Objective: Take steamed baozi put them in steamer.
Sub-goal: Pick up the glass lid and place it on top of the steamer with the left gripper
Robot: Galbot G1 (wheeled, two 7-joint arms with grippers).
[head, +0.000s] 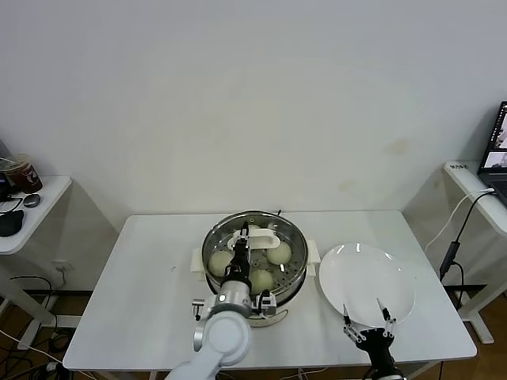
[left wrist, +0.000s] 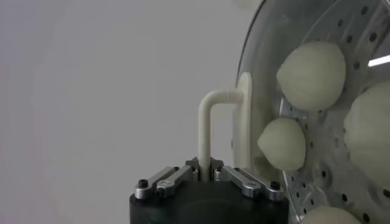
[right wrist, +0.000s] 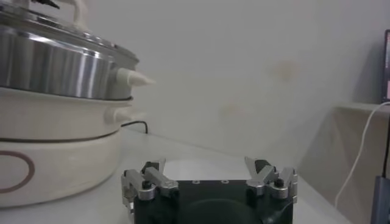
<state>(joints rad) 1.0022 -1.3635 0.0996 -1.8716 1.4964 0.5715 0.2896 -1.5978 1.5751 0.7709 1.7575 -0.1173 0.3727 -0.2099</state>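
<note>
The steamer (head: pixel 295 273) is a shiny steel pot on a white base at the table's middle. Several cream-white baozi lie on its perforated tray: (head: pixel 220 262), (head: pixel 279 253), (head: pixel 261 279). Over them sits a round glass lid (left wrist: pixel 262 73), and the baozi (left wrist: pixel 312 75) show through it. My left gripper (head: pixel 244 240) (left wrist: pixel 206 165) is above the pot, shut on the lid's white handle (left wrist: pixel 205 128). My right gripper (head: pixel 368 315) (right wrist: pixel 207 170) hangs open and empty at the near edge of the white plate (head: pixel 366 277).
The plate (right wrist: pixel 195 165) lies bare to the right of the steamer (right wrist: pixel 55 61), whose white side handle (right wrist: pixel 134 78) sticks out toward it. A side desk with a cup (head: pixel 24 172) stands at far left. At far right is another desk with cables (head: pixel 467 222).
</note>
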